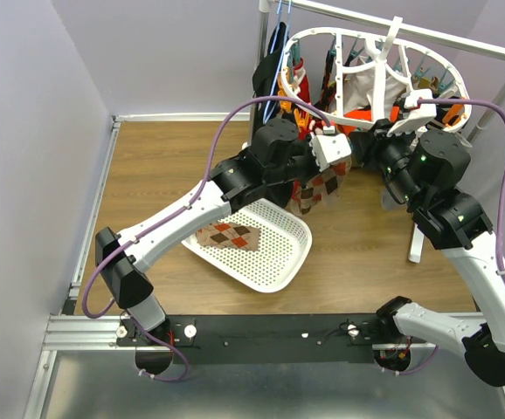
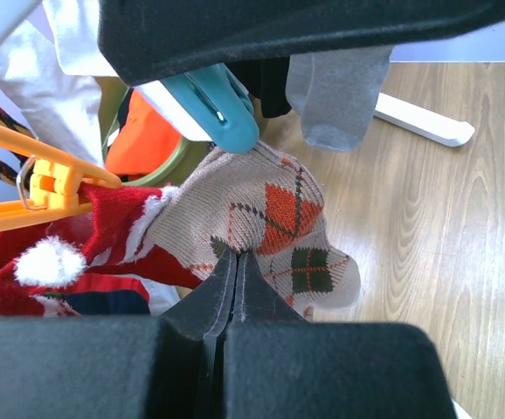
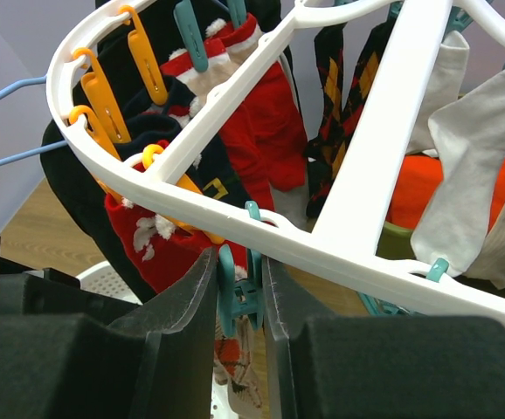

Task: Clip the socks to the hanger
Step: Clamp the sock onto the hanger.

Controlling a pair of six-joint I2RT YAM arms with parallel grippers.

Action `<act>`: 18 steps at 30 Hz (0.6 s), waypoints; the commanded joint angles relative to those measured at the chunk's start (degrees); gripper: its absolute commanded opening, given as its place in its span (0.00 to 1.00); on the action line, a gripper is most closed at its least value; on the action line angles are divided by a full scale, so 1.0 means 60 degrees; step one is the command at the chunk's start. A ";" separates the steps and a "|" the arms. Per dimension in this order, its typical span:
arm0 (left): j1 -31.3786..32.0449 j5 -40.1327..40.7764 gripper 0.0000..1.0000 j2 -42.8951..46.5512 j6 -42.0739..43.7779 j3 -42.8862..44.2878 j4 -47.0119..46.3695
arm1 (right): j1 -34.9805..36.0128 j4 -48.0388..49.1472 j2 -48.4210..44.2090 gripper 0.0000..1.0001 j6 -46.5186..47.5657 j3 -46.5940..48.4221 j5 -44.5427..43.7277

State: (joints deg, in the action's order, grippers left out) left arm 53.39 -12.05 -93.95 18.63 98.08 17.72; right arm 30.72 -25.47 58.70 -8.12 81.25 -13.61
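The white oval hanger [image 1: 370, 122] hangs at the back right, with red, dark and argyle socks clipped round its rim. My left gripper [image 2: 235, 256] is shut on the upper part of an argyle sock [image 2: 270, 205] and holds it up under the near rim. The sock's cuff touches the tip of a teal clip [image 2: 222, 105]. My right gripper [image 3: 239, 262] is shut on that teal clip [image 3: 242, 292] just under the hanger rim [image 3: 235, 214], squeezing its handles. The argyle sock [image 3: 235, 362] dangles below it. A red sock with white trim [image 2: 78, 236] hangs to the left.
A white perforated basket [image 1: 274, 257] lies on the wooden floor below the left arm, with another argyle sock [image 1: 231, 236] in it. A black garment on a blue hanger [image 1: 272, 65] hangs left of the ring. The rack's rail [image 1: 462, 39] and foot [image 1: 416, 246] stand at right.
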 commanded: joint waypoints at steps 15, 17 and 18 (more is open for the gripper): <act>0.0272 0.0134 0.00 0.0058 -0.0190 0.0557 -0.0418 | -0.0008 0.0276 0.0017 0.11 -0.0287 -0.0285 0.0319; 0.0360 0.0192 0.00 0.0029 -0.0220 0.0542 -0.0462 | -0.0008 0.0305 0.0032 0.10 -0.0346 -0.0285 0.0305; 0.0389 0.0222 0.00 0.0000 -0.0249 0.0542 -0.0477 | -0.0008 0.0291 0.0046 0.10 -0.0375 -0.0285 0.0276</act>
State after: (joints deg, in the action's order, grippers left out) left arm 54.39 -11.79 -93.97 18.06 99.83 16.82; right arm 30.72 -24.84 58.72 -9.23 80.29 -12.78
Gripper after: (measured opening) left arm 0.009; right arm 0.302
